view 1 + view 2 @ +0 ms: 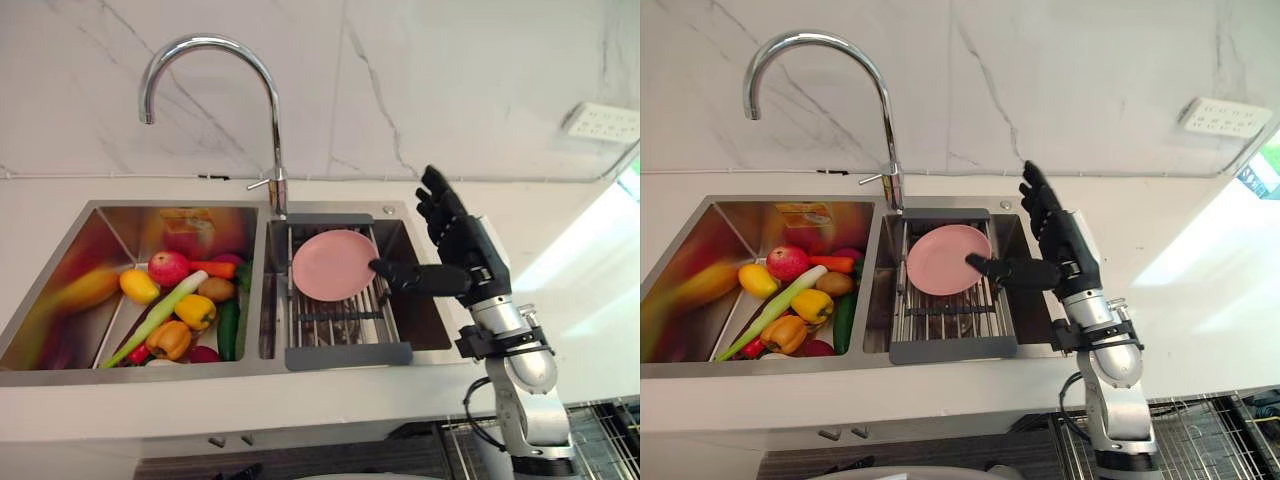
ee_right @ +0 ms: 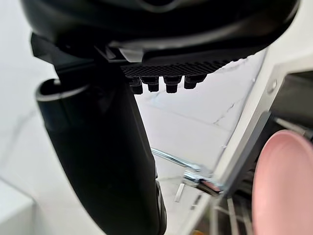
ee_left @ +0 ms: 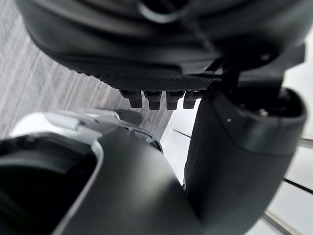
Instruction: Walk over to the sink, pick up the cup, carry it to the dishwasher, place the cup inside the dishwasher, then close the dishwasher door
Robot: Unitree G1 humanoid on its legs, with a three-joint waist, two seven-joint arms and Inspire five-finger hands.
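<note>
A pink plate [image 1: 333, 265] leans in the dark dish rack [image 1: 345, 328] over the right basin of the steel sink [image 1: 60, 290]; I see no cup. My right hand [image 1: 460, 250] hangs open above the basin's right edge. Its fingers are straight and point toward the wall, and its thumb reaches toward the plate's right rim, close to it; contact is unclear. The right wrist view shows the plate [image 2: 286, 181] past the thumb. My left hand [image 3: 239, 147] is low over the grey floor, open and holding nothing.
The left basin holds several vegetables and fruits [image 1: 180, 300]. A tall curved faucet [image 1: 272, 120] stands between the basins against the marble wall. A wall socket [image 1: 603, 122] is at the right. A wire rack [image 1: 1200, 440] shows below the counter at the lower right.
</note>
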